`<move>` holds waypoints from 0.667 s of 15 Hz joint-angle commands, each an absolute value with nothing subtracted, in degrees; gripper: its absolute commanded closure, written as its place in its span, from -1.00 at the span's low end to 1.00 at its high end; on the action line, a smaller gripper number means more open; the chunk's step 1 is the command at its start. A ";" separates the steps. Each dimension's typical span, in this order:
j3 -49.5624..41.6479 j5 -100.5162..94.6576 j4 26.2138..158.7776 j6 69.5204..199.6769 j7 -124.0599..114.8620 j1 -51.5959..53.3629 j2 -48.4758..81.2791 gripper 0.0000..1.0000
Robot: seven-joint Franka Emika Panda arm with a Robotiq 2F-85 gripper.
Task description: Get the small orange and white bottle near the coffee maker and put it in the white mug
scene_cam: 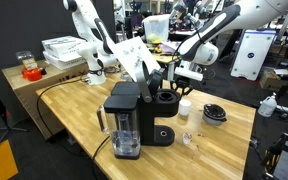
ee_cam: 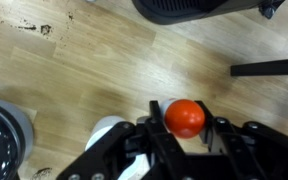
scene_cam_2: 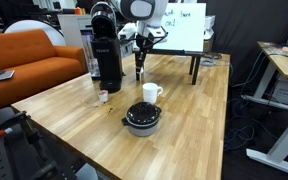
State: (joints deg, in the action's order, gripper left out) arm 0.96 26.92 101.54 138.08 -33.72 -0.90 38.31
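In the wrist view my gripper (ee_cam: 185, 128) is shut on the small bottle (ee_cam: 185, 117). Only the bottle's round orange cap shows between the black fingers. The white mug (ee_cam: 108, 132) sits just left of the fingers, partly hidden behind them. In an exterior view the gripper (scene_cam_2: 139, 68) hangs above the table, a little left of and behind the white mug (scene_cam_2: 151, 93). The tall black coffee maker (scene_cam_2: 106, 50) stands to its left. The coffee maker (scene_cam: 132, 115) and the mug (scene_cam: 185, 107) also show in the other exterior view.
A round black dish (scene_cam_2: 142, 119) lies in front of the mug. It also shows at the wrist view's lower left as a shiny round dish (ee_cam: 2, 135). A small item (scene_cam_2: 102, 97) lies by the coffee maker's base. A second robot arm (scene_cam: 94, 40) stands on the table's far end.
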 commanded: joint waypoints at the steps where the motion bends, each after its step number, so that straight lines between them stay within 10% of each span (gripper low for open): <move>1: -3.05 22.40 104.15 138.24 -36.73 1.52 34.72 0.76; 10: -4.96 17.97 103.07 138.00 -40.66 1.83 37.00 0.76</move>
State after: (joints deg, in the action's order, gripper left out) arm -4.34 18.96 102.90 138.08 -39.37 1.35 36.48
